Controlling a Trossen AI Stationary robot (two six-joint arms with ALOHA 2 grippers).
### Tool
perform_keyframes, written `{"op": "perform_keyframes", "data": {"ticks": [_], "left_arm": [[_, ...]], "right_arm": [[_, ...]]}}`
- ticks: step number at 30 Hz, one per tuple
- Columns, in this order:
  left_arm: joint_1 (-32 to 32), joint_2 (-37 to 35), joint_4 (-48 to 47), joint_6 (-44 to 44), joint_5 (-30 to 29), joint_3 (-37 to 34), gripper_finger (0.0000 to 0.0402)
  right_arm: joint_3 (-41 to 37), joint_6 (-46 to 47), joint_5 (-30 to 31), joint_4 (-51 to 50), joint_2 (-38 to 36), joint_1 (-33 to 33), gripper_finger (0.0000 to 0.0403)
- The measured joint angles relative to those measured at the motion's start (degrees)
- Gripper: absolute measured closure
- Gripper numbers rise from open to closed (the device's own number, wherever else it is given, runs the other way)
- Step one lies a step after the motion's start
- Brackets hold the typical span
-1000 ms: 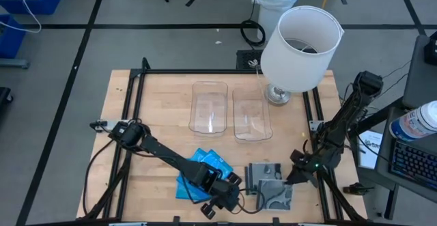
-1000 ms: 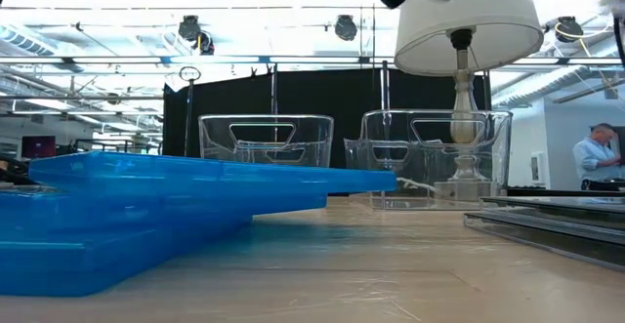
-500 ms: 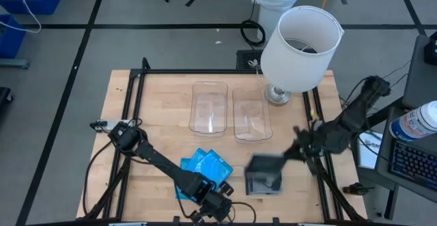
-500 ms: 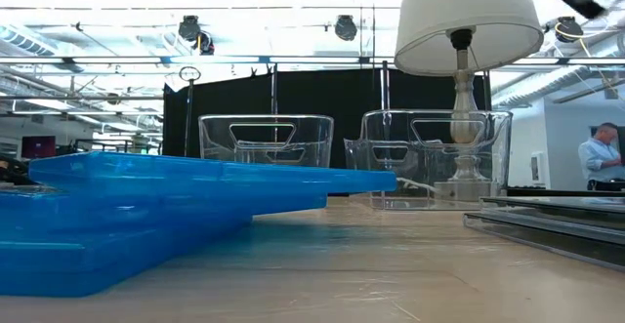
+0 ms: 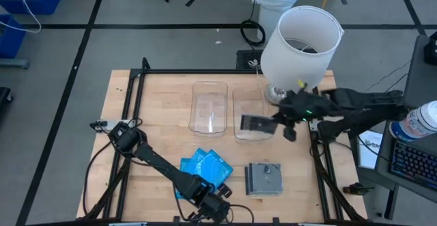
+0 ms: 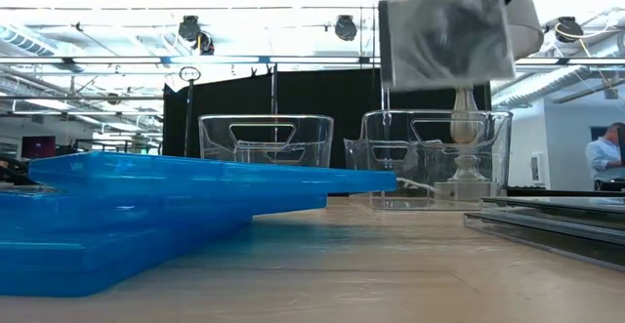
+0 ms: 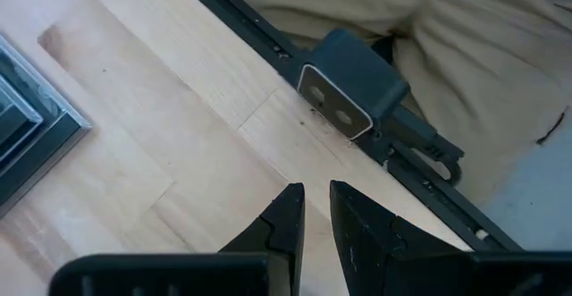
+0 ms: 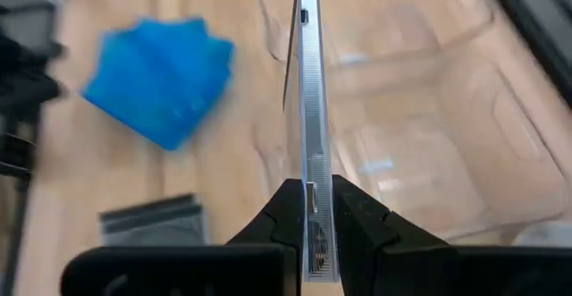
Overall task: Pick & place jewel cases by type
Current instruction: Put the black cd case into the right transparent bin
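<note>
My right gripper (image 8: 309,208) is clamped down to a thin slit on a grey case (image 5: 255,123) — the 2 fingers (image 8: 282,208) pinch one edge of it, and the rest of the case runs straight out ahead of them, edge-on in my wrist view. From above, I hold it in the air over the right bin (image 5: 250,120), with the gripper (image 5: 278,119) just on the lamp's side of that bin. In the low view the case (image 6: 446,42) hangs flat-faced above the bin's rim (image 6: 437,116), in front of the lamp (image 6: 467,89), clear of the bin and not touching it.

My left gripper (image 7: 317,208) is nearly closed with only a narrow gap between its fingers, and it holds nothing — bare wood shows between them. It sits low at the table's near edge (image 5: 213,209), just beside the blue cases (image 5: 203,168).

Those blue cases lie fanned in a loose pile on the near left part of the table (image 5: 157,117); in the low view they fill the left foreground (image 6: 146,206). To their right, apart from them, a stack of grey cases (image 5: 263,177) rests flat on the wood, below the case I am holding. The left bin (image 5: 209,106) stands just beside the right one, toward the table's far side.
</note>
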Motion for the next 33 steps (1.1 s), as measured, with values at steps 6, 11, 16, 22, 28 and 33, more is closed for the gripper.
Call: {"op": "perform_keyframes", "data": {"ticks": [6,11,16,22,28,33], "left_arm": [[-0.03,0.0,-0.09,0.25,0.14,0.0,0.0339],[-0.11,0.0,-1.13,0.48,0.55,0.0,0.0339],[-0.16,0.0,-1.44,0.7,0.63,0.0,0.0339],[-0.22,0.0,-1.27,-0.09,0.59,0.0,0.0339],[-0.27,0.0,-0.66,-2.02,0.57,0.0,0.0339],[-0.24,0.0,-0.55,-2.21,0.55,0.0,0.0339]], "right_arm": [[0.12,-8.51,-5.27,0.36,6.46,-11.76,0.0377],[0.1,-10.72,-11.76,2.76,9.67,-17.75,0.0377],[0.09,-11.2,-13.84,3.07,11.71,-18.71,0.0377],[-1.16,-9.26,-13.32,4.36,12.27,-16.56,0.0374],[-7.57,-5.01,-13.39,9.73,12.27,-14.01,0.0377],[-12.68,-1.24,-13.33,14.29,12.25,-14.24,0.0372]]}}
